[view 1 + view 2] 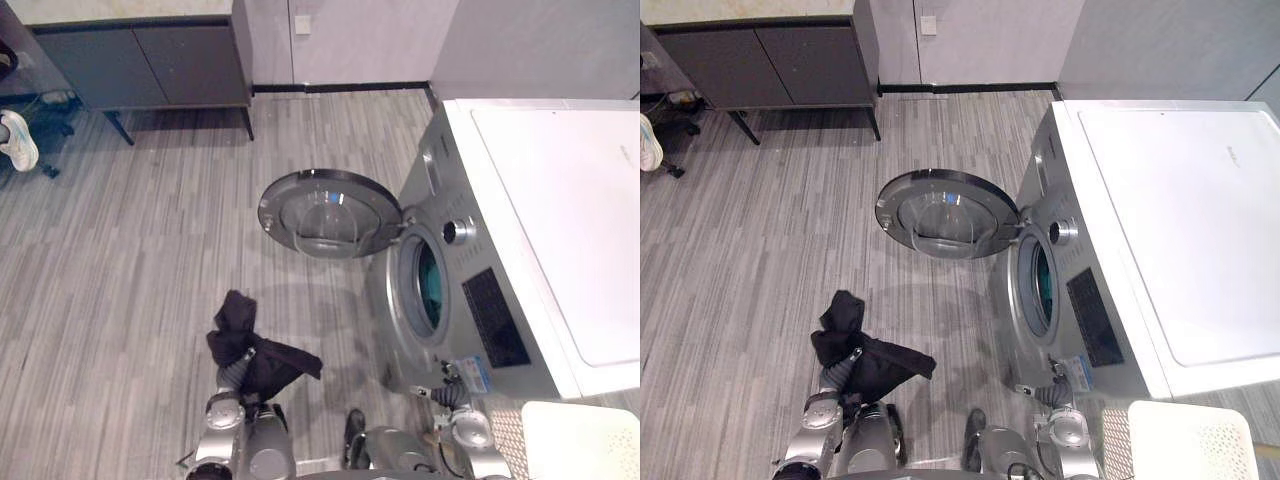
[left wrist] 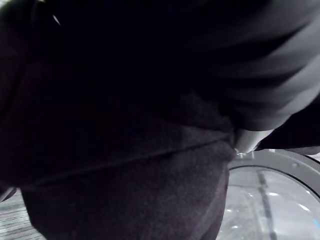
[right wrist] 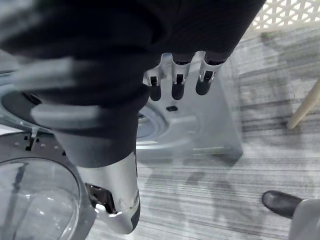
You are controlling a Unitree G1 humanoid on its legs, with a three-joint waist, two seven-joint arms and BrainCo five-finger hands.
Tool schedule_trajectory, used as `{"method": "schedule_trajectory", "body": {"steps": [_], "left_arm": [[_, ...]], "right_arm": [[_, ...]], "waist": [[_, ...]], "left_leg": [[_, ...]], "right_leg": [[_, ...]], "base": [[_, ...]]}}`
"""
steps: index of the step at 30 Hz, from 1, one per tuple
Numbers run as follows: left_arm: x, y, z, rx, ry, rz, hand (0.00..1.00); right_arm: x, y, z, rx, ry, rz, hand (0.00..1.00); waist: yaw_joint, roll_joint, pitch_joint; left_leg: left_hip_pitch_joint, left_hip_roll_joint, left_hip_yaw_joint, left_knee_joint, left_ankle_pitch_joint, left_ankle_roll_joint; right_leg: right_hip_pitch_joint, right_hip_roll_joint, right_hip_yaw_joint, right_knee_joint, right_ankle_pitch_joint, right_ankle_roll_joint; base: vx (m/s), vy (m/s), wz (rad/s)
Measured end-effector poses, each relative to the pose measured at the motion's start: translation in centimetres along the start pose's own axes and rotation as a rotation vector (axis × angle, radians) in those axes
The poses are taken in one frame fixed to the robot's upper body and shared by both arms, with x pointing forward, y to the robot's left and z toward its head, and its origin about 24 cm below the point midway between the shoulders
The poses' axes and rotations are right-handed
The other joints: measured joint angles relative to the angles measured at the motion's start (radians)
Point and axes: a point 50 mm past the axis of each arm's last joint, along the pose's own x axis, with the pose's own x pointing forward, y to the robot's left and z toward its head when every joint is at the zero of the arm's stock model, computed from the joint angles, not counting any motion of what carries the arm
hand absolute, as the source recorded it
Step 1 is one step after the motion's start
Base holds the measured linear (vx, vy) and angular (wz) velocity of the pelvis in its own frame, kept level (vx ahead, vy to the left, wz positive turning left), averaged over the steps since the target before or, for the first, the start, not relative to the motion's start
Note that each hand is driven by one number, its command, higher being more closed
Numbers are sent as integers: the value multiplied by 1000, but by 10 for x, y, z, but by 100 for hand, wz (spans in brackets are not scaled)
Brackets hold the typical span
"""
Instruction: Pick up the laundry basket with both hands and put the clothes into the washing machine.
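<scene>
My left hand (image 1: 231, 373) is buried under the crumpled black garment (image 1: 265, 362) (whether it grips, I cannot tell), raised before the silver front-loading washing machine (image 1: 480, 255), whose round glass door (image 1: 330, 213) stands open. My right hand (image 3: 178, 75) hangs empty with its fingers straight, near the white perforated laundry basket (image 1: 1185, 440).

Washer with open door, garment, basket: overhead floor scene.

Washer (image 1: 1160, 230), white top and silver front, at right; its round door (image 1: 940, 213) is swung wide open to the left, and the drum mouth (image 1: 1040, 285) shows something teal inside. Knob (image 1: 1064, 232) and dark panel (image 1: 1095, 318) on the front. Black garment (image 1: 865, 360) raised off the grey plank floor (image 1: 740, 260), bunched over the left robot hand (image 1: 840, 372). Right robot hand (image 1: 1056, 388) low, just beside the washer's front. White perforated basket (image 1: 1190, 440) at lower right. Dark cabinet (image 1: 770, 62) against the far wall. White shoe (image 1: 648, 140) at the left edge.
</scene>
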Motion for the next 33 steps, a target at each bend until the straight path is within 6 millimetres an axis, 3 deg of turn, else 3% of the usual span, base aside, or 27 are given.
{"method": "schedule_trajectory", "body": {"steps": [1,2,6,8,9,11,13,14,16,18,19,21,22,23,25,27,28,29,32,33], "left_arm": [[-3,-2,-6,-5,18,-3,100],[-9,-5,-16,-8,49,-10,100],[-11,10,-28,35,80,12,100],[-11,15,-29,48,82,20,100],[-11,17,-29,55,79,22,100],[-9,20,-26,91,63,14,100],[-4,26,-20,116,45,21,100],[-2,28,-18,123,42,25,100],[2,29,-12,127,28,26,100],[1,28,-13,131,31,26,100],[1,28,-14,134,34,28,100],[-3,26,-21,127,54,24,100],[-5,23,-24,123,63,16,100],[-6,16,-24,111,63,-11,100],[-7,13,-25,108,67,-25,100],[-9,8,-28,97,78,-35,100],[-10,4,-31,94,88,-43,100],[-12,3,-34,91,102,-47,100],[-8,3,-31,115,94,-54,100],[-7,3,-26,112,76,-53,100]], "right_arm": [[0,-1,0,-3,-2,-8,0],[0,-2,-2,-5,1,-11,0],[-15,16,-24,20,74,30,0],[-15,17,-24,21,75,34,0],[-15,17,-24,20,73,35,0],[-12,20,-25,7,90,43,0],[-5,20,-31,-25,144,53,0],[-3,17,-33,-41,163,45,0],[-1,10,-40,-64,205,29,0],[-2,4,-45,-69,220,16,0],[-4,0,-49,-69,228,8,0],[-5,-4,-51,-71,232,-4,0],[-4,-4,-49,-62,225,-8,0],[0,-7,-41,-44,203,-24,0],[2,-9,-38,-31,194,-36,0],[2,-11,-39,-11,204,-61,0],[2,-16,-41,-10,211,-76,0],[3,-19,-41,-17,215,-83,0],[-4,-9,-52,-2,251,-62,0],[-4,-9,-52,-1,251,-61,0]], "waist": [[12,17,-10],[23,42,-27],[22,-43,-78],[20,-46,-79],[21,-46,-80],[12,-50,-82],[-12,-38,-85],[-19,-31,-85],[-41,-15,-82],[-48,5,-77],[-48,17,-70],[-30,32,-61],[-8,21,-57],[0,25,-58],[-1,23,-56],[0,24,-56],[0,43,-63],[4,52,-62],[-4,0,-55],[4,5,-52]], "left_leg": [[19,3,-39,-72,50,-7],[31,32,-47,-60,161,-2],[49,38,170,101,10,38],[81,62,265,120,-26,44],[114,79,338,118,-37,47],[164,82,444,89,-40,53],[197,82,530,57,-38,47],[203,83,546,44,-31,50],[220,71,557,12,-13,46],[230,101,547,54,-12,45],[221,151,509,174,-10,47],[178,218,387,408,53,124],[118,220,292,512,24,112],[64,189,208,527,-56,88],[37,160,160,476,-85,83],[49,108,58,272,-80,74],[75,73,-13,160,-57,43],[90,59,-57,113,-20,-23],[87,24,17,167,-60,14],[56,27,30,226,-85,22]], "right_leg": [[3,12,40,12,-27,33],[2,31,97,37,-84,79],[-71,-19,297,96,-101,136],[-109,-20,322,126,-75,155],[-145,-22,290,149,-47,160],[-191,-80,79,159,-18,132],[-195,-134,-239,101,14,73],[-186,-143,-315,75,25,58],[-165,-130,-355,33,42,48],[-143,-104,-334,9,42,49],[-107,-81,-322,-1,40,47],[-43,-44,-274,-7,26,35],[-26,-44,-223,-11,15,29],[-29,-42,-170,-13,12,27],[-30,-41,-133,-12,7,32],[-35,-37,-62,23,-12,55],[-59,-33,-26,59,-30,73],[-87,-24,14,108,-54,96],[-125,-79,55,169,-66,122],[-159,-85,65,213,-70,128]], "base": [[239,350,-142],[260,432,-171],[148,341,-151],[56,243,-167],[42,189,-185],[54,161,-157],[69,93,-118],[73,25,-82],[156,-39,-46],[185,-111,-47],[165,-179,-66],[131,-133,-88],[149,25,-117],[156,69,-113],[113,79,-86],[109,187,-97],[62,283,-104],[46,267,-107],[70,214,-52],[42,221,-46]]}}
